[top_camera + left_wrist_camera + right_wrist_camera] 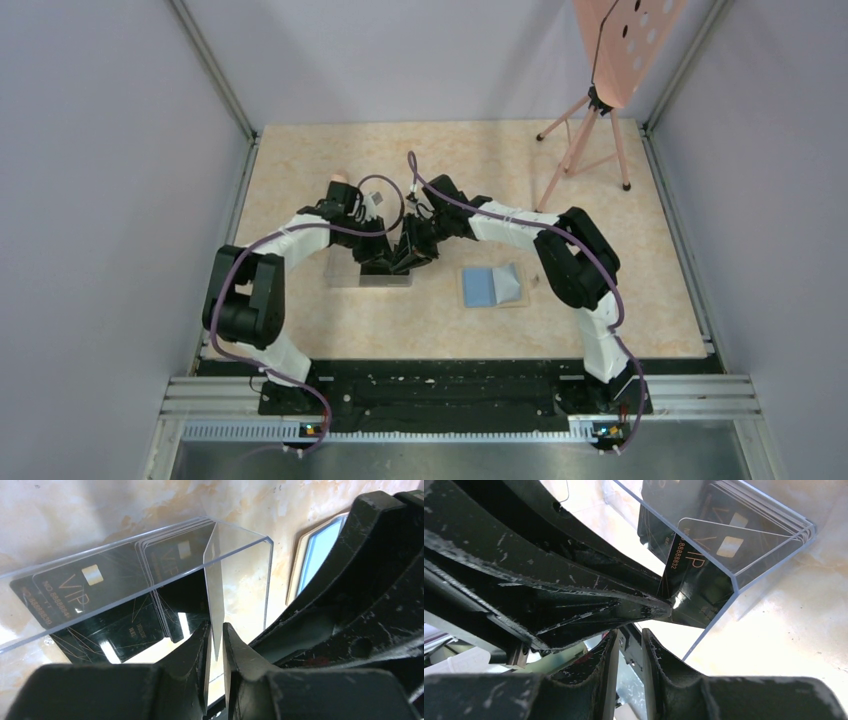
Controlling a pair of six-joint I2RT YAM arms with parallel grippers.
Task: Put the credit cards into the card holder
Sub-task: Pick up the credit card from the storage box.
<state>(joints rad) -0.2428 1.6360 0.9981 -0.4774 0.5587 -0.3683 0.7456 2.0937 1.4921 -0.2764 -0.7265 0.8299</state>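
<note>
left gripper (pixel 215 641) pinches credit card in clear box (pixel 242 575); other credit cards (pixel 90 587) just beyond; right gripper (pixel 629 645) unclear

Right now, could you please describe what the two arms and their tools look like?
The left arm and the right arm both have white links joined by bulky black joint housings, on black bases. A purple cable runs loosely along each arm and loops near the wrist. The left tool and the right tool are black, each with two tapered fingers scuffed with pale scratches.
</note>
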